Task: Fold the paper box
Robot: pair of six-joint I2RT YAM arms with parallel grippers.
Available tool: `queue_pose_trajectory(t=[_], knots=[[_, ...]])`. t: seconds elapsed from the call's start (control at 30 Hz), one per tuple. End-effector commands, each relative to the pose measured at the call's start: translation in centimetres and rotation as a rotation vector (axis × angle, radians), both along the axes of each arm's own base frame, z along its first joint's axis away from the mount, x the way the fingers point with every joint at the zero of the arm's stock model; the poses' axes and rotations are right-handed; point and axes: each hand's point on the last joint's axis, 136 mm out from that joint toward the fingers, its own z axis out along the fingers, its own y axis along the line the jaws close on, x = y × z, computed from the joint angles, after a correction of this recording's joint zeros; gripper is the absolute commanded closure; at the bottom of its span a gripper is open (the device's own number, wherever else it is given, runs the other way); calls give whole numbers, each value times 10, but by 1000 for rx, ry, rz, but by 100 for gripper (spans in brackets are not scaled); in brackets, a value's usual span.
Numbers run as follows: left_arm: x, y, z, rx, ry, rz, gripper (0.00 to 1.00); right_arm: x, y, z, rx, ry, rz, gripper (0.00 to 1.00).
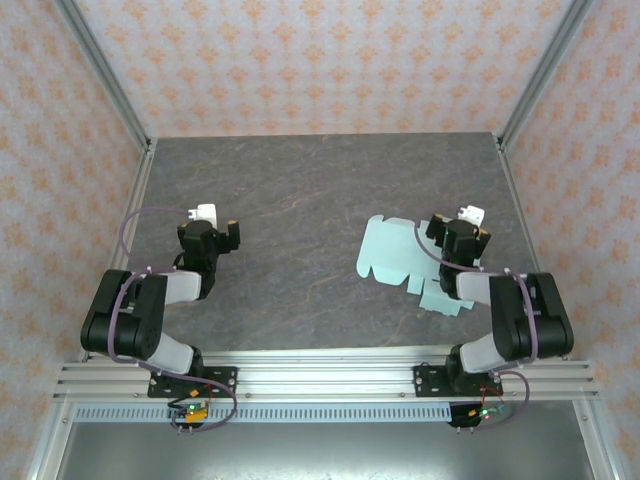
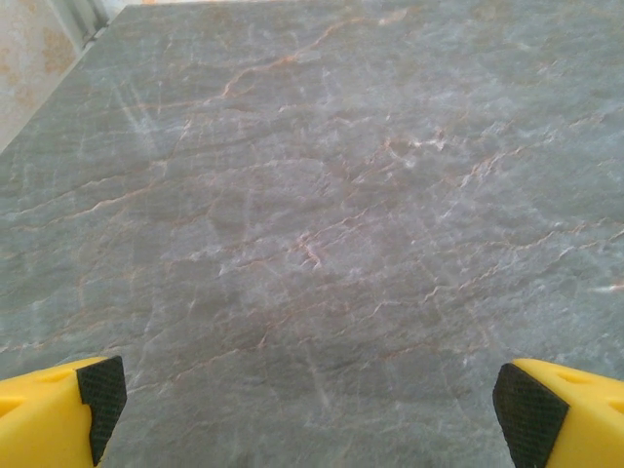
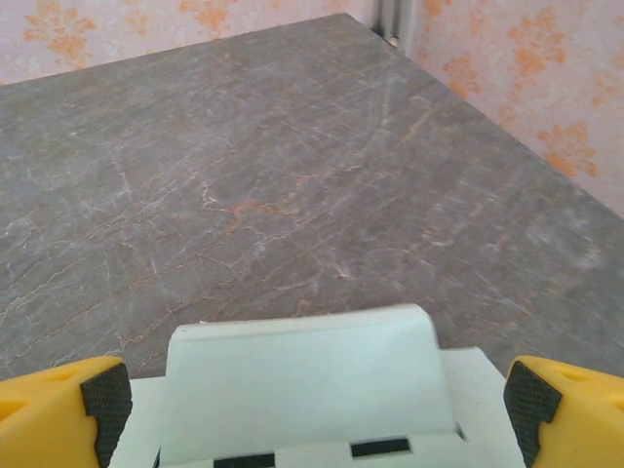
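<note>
Beneath the released right pincer (image 3: 317, 405) lies the flat, unfolded mint paper box (image 1: 398, 255)

Matt paper box (image 1: 395, 255) on a stone-look table (image 1: 290, 220)
The box is thin pale-green card, smooth and without gloss. The table top looks like grey veined stone with a weak shine. The fingers (image 2: 39, 419) are smooth yellow plastic, their pads (image 3: 531, 405) dull black.
</note>
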Motion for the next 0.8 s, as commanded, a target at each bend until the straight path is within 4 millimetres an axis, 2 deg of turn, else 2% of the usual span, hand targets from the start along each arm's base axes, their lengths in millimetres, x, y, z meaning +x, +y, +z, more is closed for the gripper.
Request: queue_pose_trajectory(t=[0.0, 0.1, 0.17, 0.3, 0.37, 0.43, 0.53, 0.63, 0.73, 0.77], knots=[[-2, 8, 55, 31, -67, 94, 0, -18, -25, 45, 42, -34, -179, 1], [-17, 6, 91, -107, -179, 149, 0, -38, -37, 75, 130, -67, -298, 1], [-28, 6, 100, -237, -177, 218, 0, -51, -40, 72, 241, -63, -383, 1], [-47, 13, 95, -446, -92, 413, 0, -48, -14, 27, 392, 117, -315, 1], [-47, 4, 86, -463, -2, 384, 0, -46, -3, 0, 435, 195, -285, 1], [-41, -14, 84, -497, 54, 287, 0, -46, 8, -22, 488, 246, -260, 1], [-40, -34, 84, -548, 84, 185, 0, -34, 42, -44, 527, 313, -124, 1], [-47, -30, 83, -542, 96, 207, 0, -21, 85, -59, 516, 422, 12, 1], [-52, -28, 81, -537, 114, 223, 0, -10, 148, -71, 551, 495, 182, 1], [-51, -29, 78, -542, 122, 220, 0, -7, 175, -74, 557, 516, 245, 1]])
